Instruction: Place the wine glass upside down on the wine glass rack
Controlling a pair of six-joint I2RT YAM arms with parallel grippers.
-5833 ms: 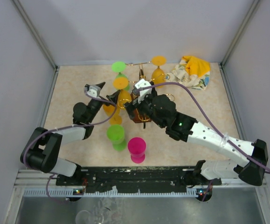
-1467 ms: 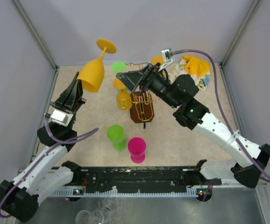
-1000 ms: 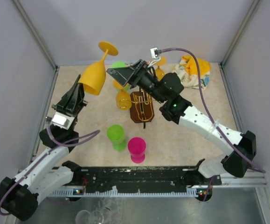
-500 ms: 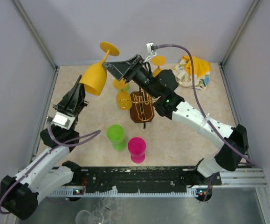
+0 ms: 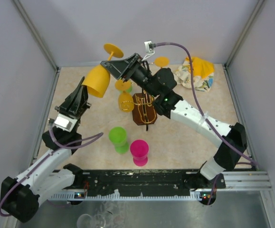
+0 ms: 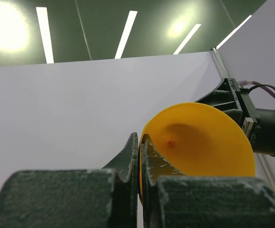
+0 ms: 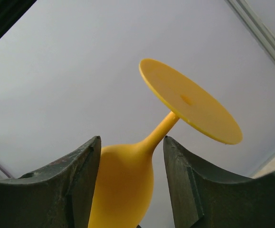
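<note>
A yellow wine glass [image 5: 97,80] hangs tilted in the air at the left, foot [image 5: 113,50] up and away. My left gripper [image 5: 83,88] is shut on its rim; in the left wrist view the rim edge sits pinched between the fingers [image 6: 133,154], with the bowl [image 6: 199,142] beyond. My right gripper [image 5: 109,67] reaches in from the right, open. In the right wrist view its fingers [image 7: 82,171] stand either side of the upper bowl [image 7: 123,185], with a gap on the right side. The wine glass rack [image 5: 145,110] stands mid-table with yellow glasses [image 5: 125,100] hanging on it.
A green cup [image 5: 118,137] and a pink cup [image 5: 139,149] stand in front of the rack. A crumpled yellow and white cloth [image 5: 195,72] lies at the back right. Pale walls close in the table on three sides.
My right gripper has swung left over the rack to the raised glass, and its jaws have narrowed around the bowl. The left gripper has kept the glass almost still.
</note>
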